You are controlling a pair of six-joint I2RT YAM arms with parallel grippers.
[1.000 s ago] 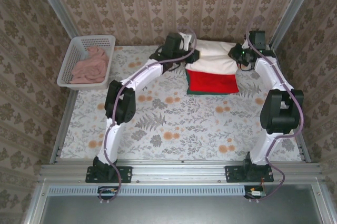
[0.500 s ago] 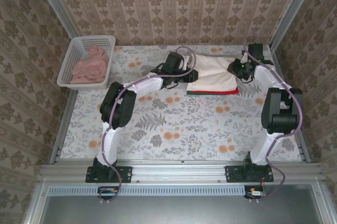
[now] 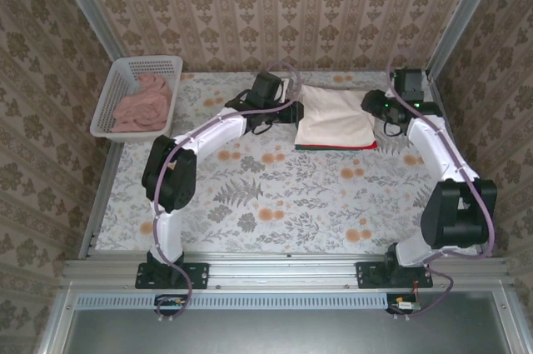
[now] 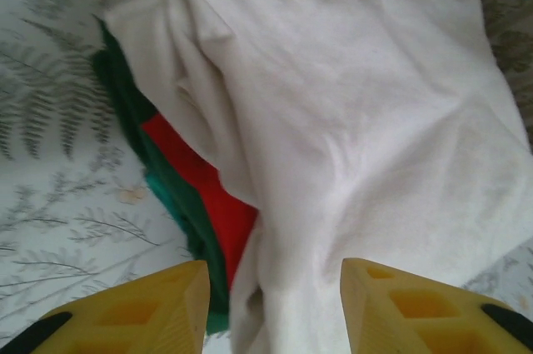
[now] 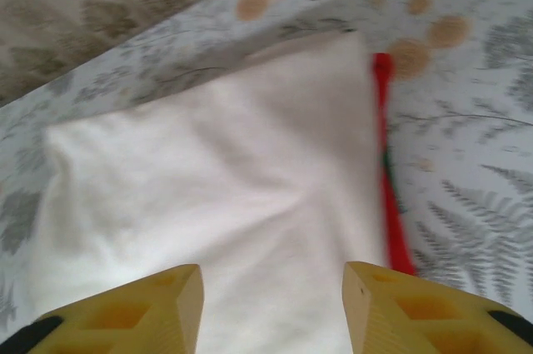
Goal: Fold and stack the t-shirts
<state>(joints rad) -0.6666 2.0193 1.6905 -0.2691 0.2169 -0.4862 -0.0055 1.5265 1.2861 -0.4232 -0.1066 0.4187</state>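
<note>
The folded cream-white cloth t-shirt (image 3: 337,117) lies between the left gripper (image 4: 271,269) and the right gripper (image 5: 271,271), just ahead of each. Under it lies the bright red cloth t-shirt (image 4: 208,191), with the dark green cloth t-shirt (image 4: 125,112) at the bottom; their edges stick out at the near side of the stack. Well to the left of the left gripper, a white plastic lattice basket (image 3: 112,100) holds a crumpled pink cloth (image 3: 143,102).

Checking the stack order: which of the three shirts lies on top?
The cream-white t-shirt; it covers the red t-shirt and the green t-shirt, which show only as edge strips.
</note>
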